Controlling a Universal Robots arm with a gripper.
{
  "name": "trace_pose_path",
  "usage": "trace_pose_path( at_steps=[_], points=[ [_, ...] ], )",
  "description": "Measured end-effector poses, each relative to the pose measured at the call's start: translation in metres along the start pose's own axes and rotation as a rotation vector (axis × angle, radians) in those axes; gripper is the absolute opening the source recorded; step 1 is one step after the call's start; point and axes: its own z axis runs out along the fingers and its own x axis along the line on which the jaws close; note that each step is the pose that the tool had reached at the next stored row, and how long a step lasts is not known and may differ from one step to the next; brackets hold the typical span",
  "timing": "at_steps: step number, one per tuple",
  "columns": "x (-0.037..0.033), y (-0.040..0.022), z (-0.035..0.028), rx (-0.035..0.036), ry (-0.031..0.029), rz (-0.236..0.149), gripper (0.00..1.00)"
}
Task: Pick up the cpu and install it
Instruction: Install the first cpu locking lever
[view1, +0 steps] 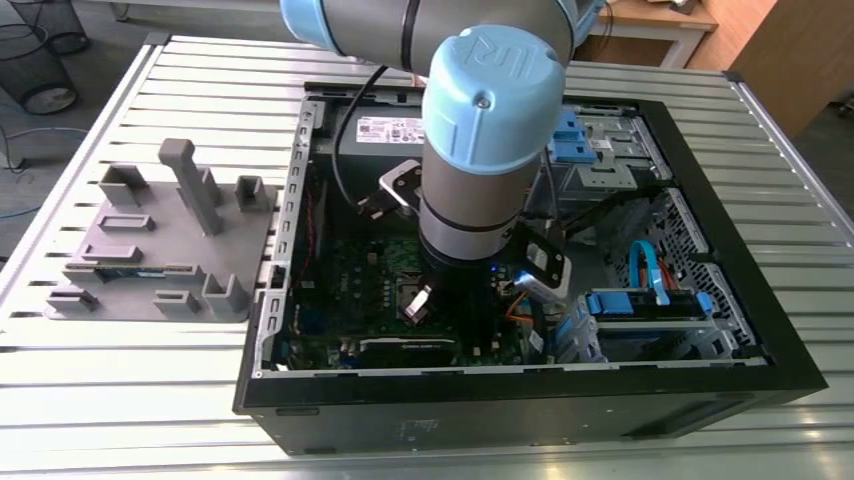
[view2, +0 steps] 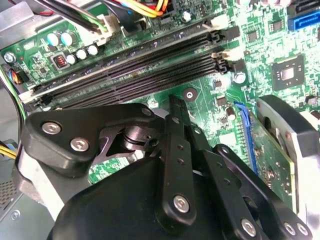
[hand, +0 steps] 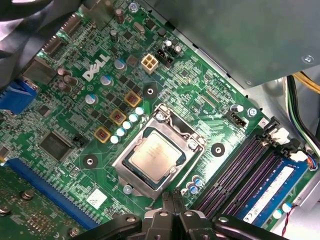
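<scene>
The cpu (hand: 156, 156), a small square chip with a shiny silver top, lies flat inside the silver-framed socket (hand: 192, 145) on the green motherboard (hand: 100, 100). My gripper (hand: 173, 199) hovers just beside the socket's edge, its black fingers pressed together with nothing between them. In the second wrist view the black fingers (view2: 177, 125) point down at the board beside the memory slots (view2: 150, 65). In the exterior view the arm (view1: 481, 150) reaches down into the open computer case (view1: 534, 390), and the gripper (view1: 447, 300) is low over the board.
A grey tray (view1: 147, 250) with upright holders sits on the slatted table at the exterior view's left, a thin green memory stick (view1: 127, 270) in it. Cables (view1: 641, 270), blue drive brackets (view1: 574, 140) and a memory stick (hand: 270, 192) in its slot crowd the case.
</scene>
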Motion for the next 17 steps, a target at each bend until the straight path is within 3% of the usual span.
trace_pose_path(
  at_steps=[17],
  points=[
    [-0.0026, -0.0022, 0.0006, -0.0006, -0.0013, 0.000, 0.11]
  ],
)
